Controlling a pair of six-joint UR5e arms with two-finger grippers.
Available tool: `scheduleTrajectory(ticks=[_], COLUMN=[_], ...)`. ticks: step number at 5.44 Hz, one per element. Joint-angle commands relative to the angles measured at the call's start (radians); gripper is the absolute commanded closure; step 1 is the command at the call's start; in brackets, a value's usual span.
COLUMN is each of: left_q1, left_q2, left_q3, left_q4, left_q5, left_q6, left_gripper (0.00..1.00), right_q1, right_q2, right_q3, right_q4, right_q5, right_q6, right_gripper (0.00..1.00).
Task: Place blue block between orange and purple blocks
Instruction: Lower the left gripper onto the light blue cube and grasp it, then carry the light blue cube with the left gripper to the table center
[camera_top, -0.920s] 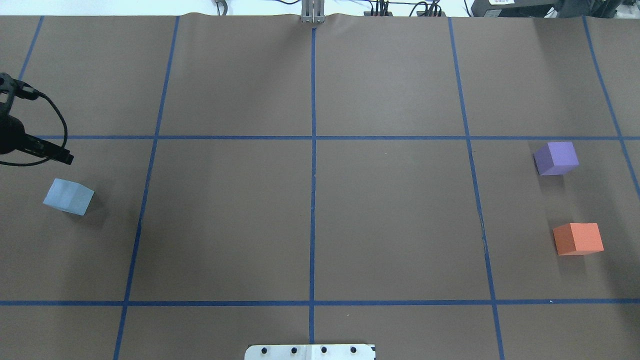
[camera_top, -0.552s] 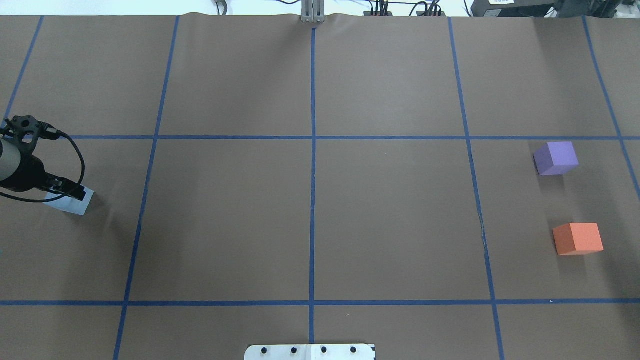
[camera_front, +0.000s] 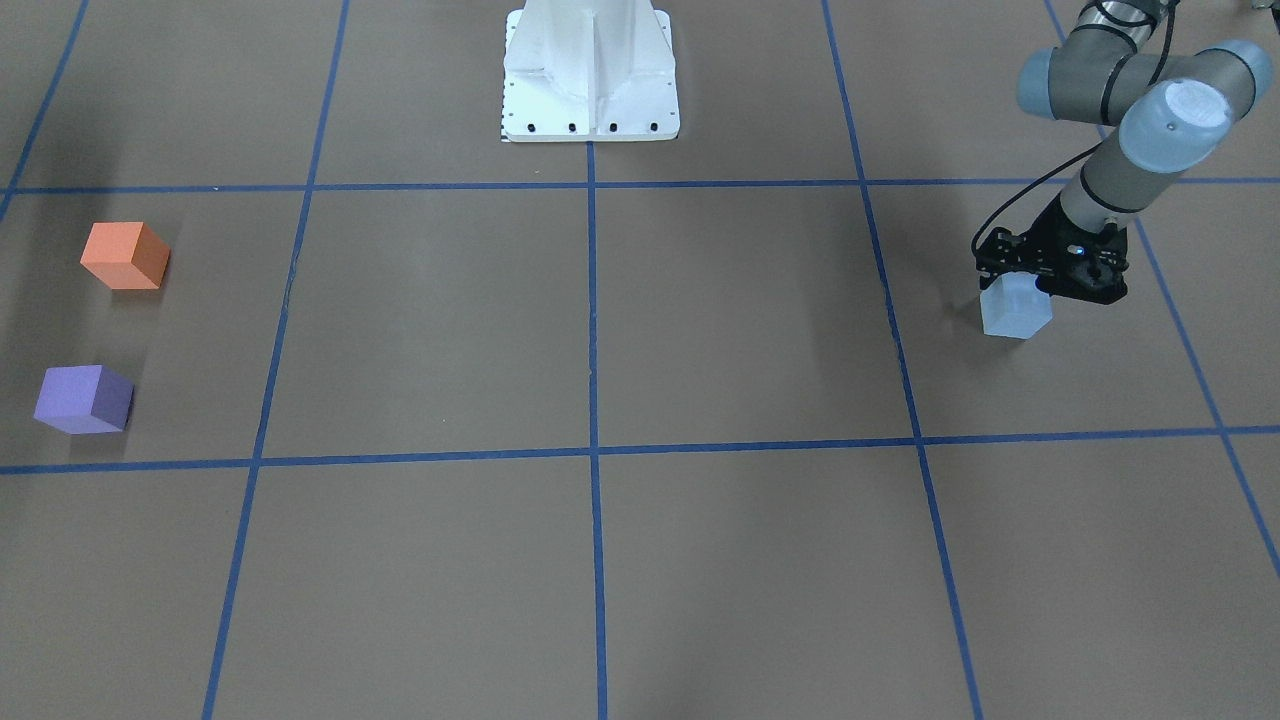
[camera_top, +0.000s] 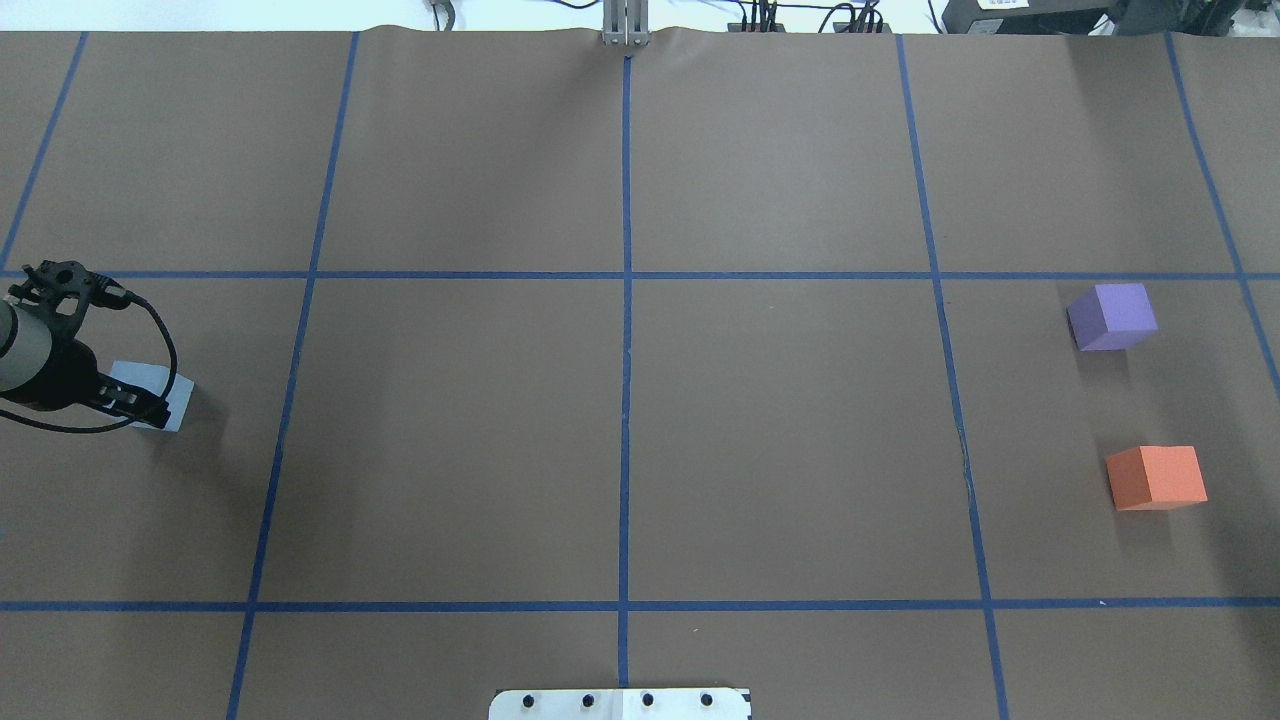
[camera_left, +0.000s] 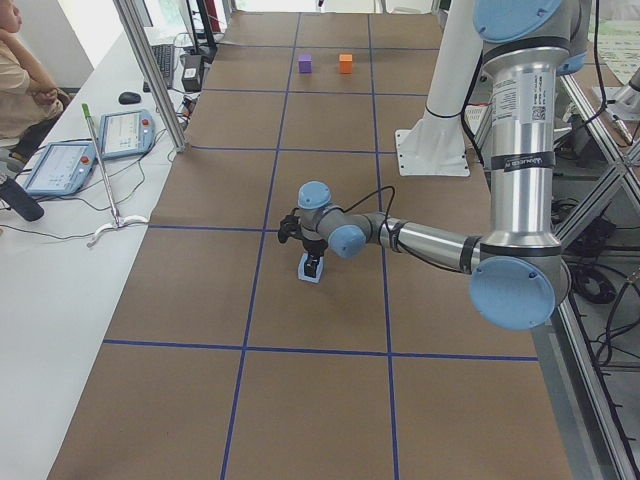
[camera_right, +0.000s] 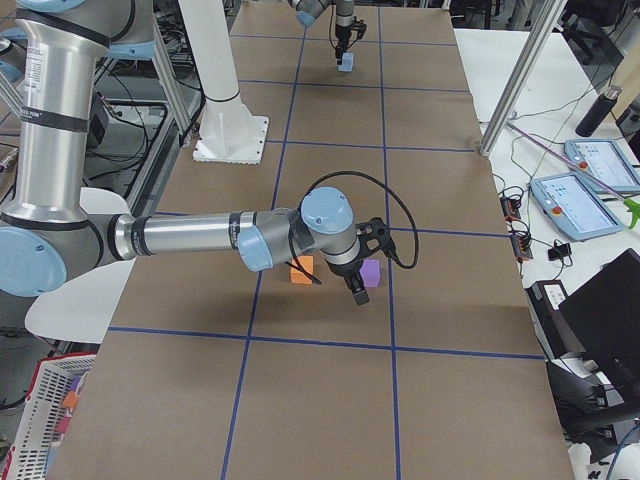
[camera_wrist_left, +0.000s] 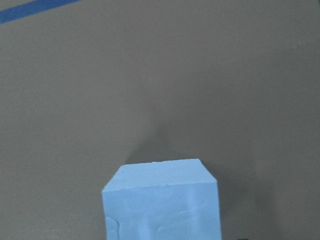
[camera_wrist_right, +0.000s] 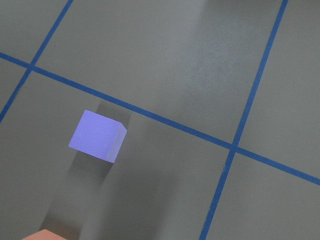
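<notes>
The light blue block (camera_top: 165, 392) rests at the table's left side. My left gripper (camera_top: 138, 404) is down at it, its jaws apparently open at the block's sides. The front view shows the gripper (camera_front: 1035, 288) on top of the block (camera_front: 1015, 312). The left wrist view shows the block (camera_wrist_left: 162, 200) close below, with no fingers in frame. The purple block (camera_top: 1112, 315) and the orange block (camera_top: 1156, 477) sit apart at the far right. My right gripper (camera_right: 355, 290) hovers over them, and I cannot tell if it is open or shut. The right wrist view shows the purple block (camera_wrist_right: 97, 136).
The table is brown paper with a blue tape grid (camera_top: 625, 275). The white robot base (camera_front: 590, 75) stands at the near middle edge. A side table with tablets (camera_left: 90, 150) and a seated operator runs along the far edge.
My left gripper has moved from behind the blue block down onto it. The blocks have not moved.
</notes>
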Motion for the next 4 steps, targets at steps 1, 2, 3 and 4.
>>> scheduleTrajectory(ticks=[1,2,3,4], left_q1=[0.0,0.003,0.005,0.061], left_q2=[-0.013,-0.079,-0.242,-0.415], left_q3=[-0.076,-0.135,-0.158,-0.141], left_q4=[0.023,0.145,0.352,0.491], left_q5=[-0.012,-0.012,-0.012,-0.012], left_q6=[-0.005,-0.015,-0.037,-0.137], left_gripper=[1.0,1.0,1.0,1.0], right_q1=[0.0,0.0,0.0,0.0], right_q2=[0.0,0.0,0.0,0.0], right_q3=[0.0,0.0,0.0,0.0], right_q4=[0.0,0.0,0.0,0.0], right_q5=[0.0,0.0,0.0,0.0], right_q6=[0.0,0.0,0.0,0.001], right_gripper=[0.0,0.0,0.0,0.0])
